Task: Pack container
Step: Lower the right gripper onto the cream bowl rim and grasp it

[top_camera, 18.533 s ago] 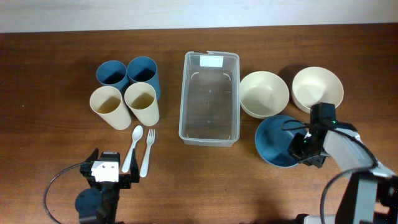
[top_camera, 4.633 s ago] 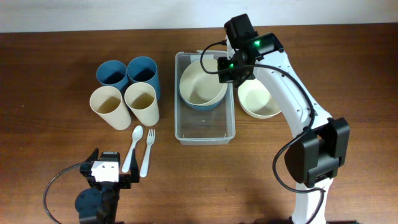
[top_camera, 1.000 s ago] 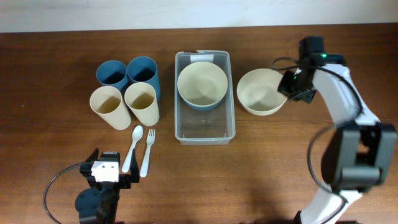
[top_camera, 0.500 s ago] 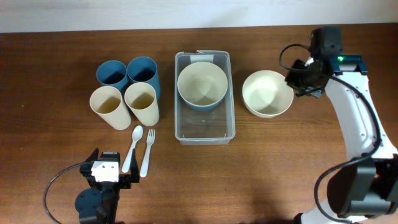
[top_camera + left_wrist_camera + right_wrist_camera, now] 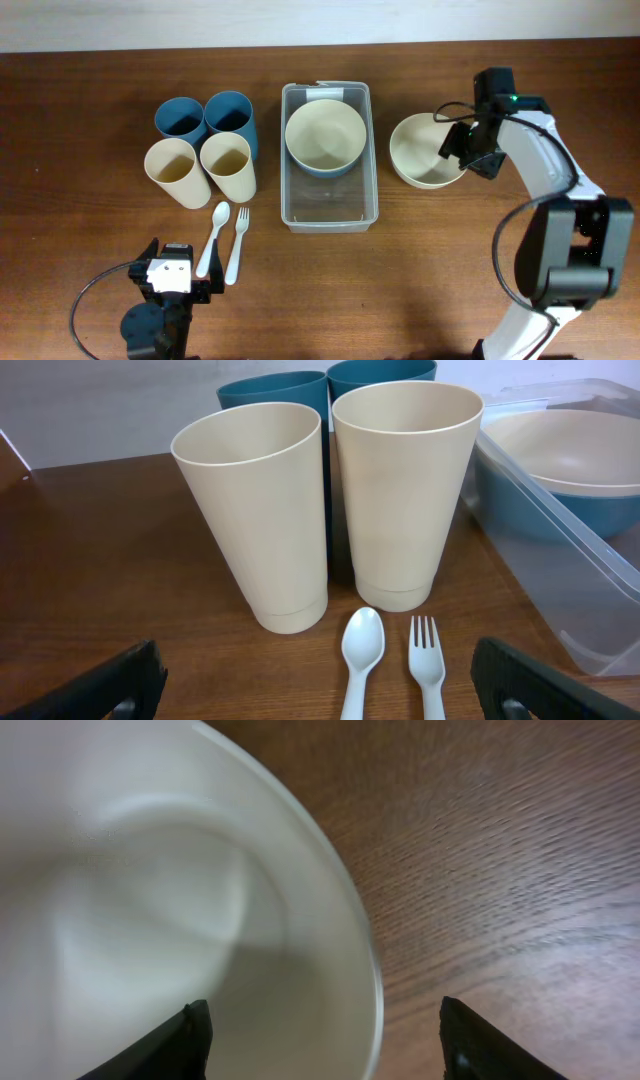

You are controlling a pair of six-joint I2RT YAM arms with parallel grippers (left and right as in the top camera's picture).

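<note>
Clear plastic rectangular container (image 5: 330, 208): table centre, holding a round cream bowl (image 5: 325, 135) nested in a blue bowl (image 5: 322, 173) at its far end.
Second cream bowl (image 5: 420, 152): just right of it.
Right gripper (image 5: 322, 1020): open, straddling that bowl's right rim.
Left gripper (image 5: 318, 680): open, empty, near edge.
Risk: a thin rim pinch could let the bowl tilt or slip.
</note>
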